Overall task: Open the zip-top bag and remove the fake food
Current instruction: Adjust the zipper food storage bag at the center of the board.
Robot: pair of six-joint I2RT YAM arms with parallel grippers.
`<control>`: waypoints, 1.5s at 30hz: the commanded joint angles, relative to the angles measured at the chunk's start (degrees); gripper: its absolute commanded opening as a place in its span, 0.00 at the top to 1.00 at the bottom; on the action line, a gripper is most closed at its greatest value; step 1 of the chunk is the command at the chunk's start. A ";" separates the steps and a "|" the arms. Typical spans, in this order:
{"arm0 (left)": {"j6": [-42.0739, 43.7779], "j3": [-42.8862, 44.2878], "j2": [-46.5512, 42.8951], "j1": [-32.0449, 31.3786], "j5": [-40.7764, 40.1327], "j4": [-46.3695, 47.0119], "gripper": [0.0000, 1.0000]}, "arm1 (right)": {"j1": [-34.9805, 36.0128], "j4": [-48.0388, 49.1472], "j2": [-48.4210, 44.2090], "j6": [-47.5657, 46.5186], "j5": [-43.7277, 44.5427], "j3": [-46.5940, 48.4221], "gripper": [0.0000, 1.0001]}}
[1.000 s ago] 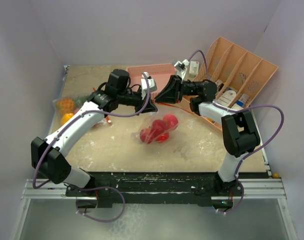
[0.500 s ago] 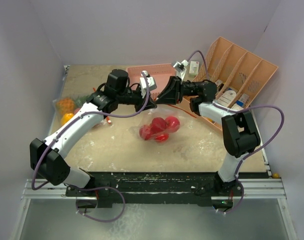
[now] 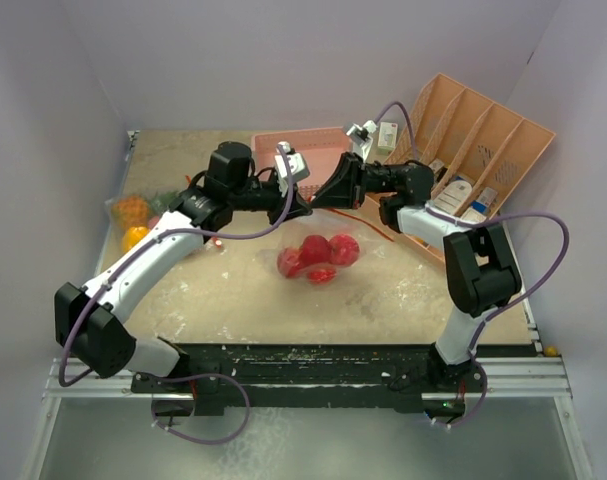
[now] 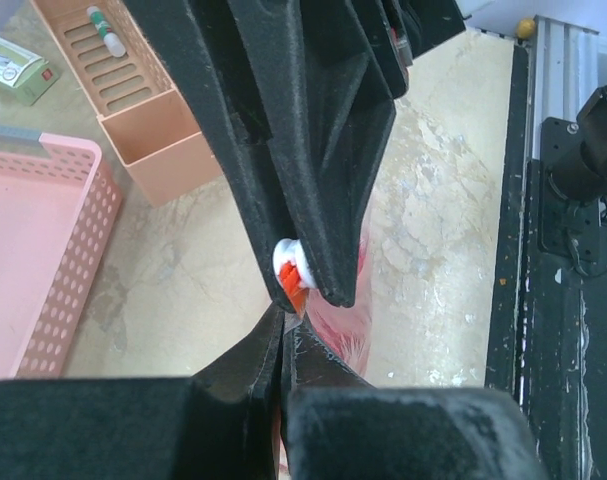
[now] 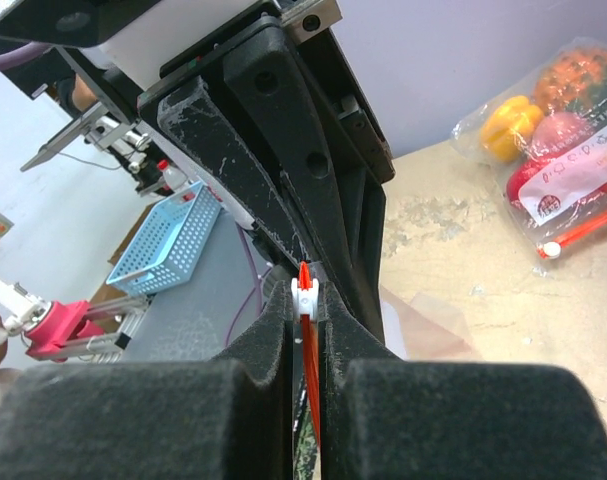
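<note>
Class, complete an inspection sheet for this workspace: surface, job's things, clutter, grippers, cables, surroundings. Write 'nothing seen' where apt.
Surface: beige marbled table, scuffed white.
Job's things: zip-top bag hanging between the grippers, red fake food inside; second filled bag at far left.
Clutter: pink basket; peach divider rack holding cartons.
Grippers: left gripper shut on the bag's top edge, right gripper shut on the white end of the orange closure strip.
Cables: purple cables loop along both arms.
Surroundings: pale walls on three sides.

white links [image 3: 148, 255]; purple cables [image 3: 565, 238]; black joints [image 3: 483, 265], left claw [image 3: 303, 210], right claw [image 3: 320, 199]
</note>
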 commanded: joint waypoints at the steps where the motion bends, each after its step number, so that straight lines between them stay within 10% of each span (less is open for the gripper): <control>1: -4.42 -1.12 -4.45 2.28 -2.25 7.67 1.00 | -0.07 17.48 -3.77 -0.94 -0.92 -1.14 1.00; 27: -21.97 -7.35 -7.62 10.28 13.73 28.30 1.00 | -0.96 17.48 -1.96 -0.93 -0.16 -3.35 1.00; 36: -25.17 -12.52 -6.07 8.16 14.33 33.22 0.40 | -0.96 17.30 -0.15 -0.09 1.60 -1.13 1.00; 45: -25.25 -15.05 -3.81 5.92 11.70 36.88 0.40 | -0.97 17.38 -1.40 0.39 1.88 -1.85 1.00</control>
